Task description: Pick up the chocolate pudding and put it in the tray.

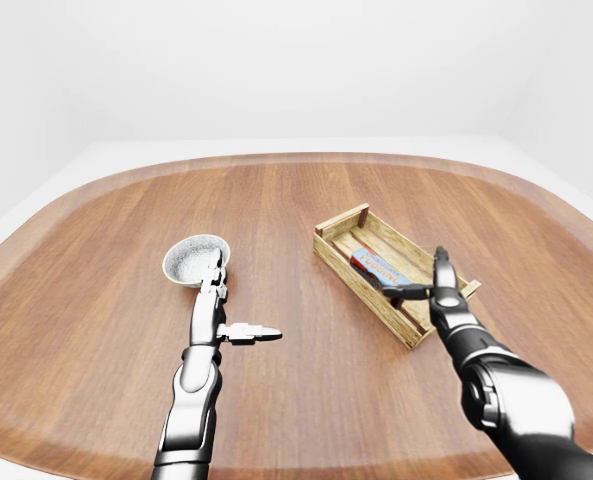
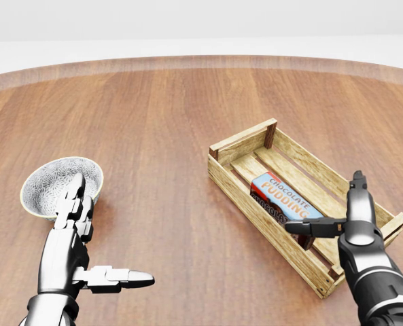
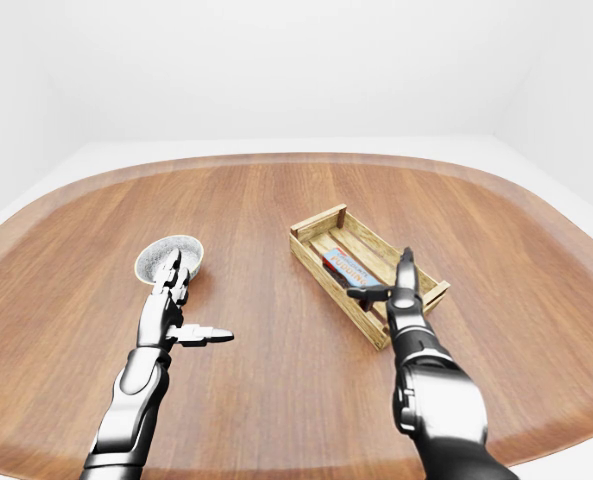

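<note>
inside the tray (image 2: 236, 178) lies the chocolate pudding (image 2: 286, 200), one end hidden behind the spread-fingered right hand (image 2: 347, 221); left hand (image 2: 79, 244) splayed too.

A big round brown wooden table (image 1: 296, 210) holds two things: a white speckled bowl (image 2: 51, 183) on the left and a wooden tray (image 2: 242, 187) on the right.

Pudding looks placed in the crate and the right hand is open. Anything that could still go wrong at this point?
Two small risks. The right hand hangs open above the tray with its thumb over the chocolate pudding; a careless pull-out could clip the box or the tray's low rail and shift both. The left hand is open right beside the bowl, so any arm motion there might nudge it.
</note>
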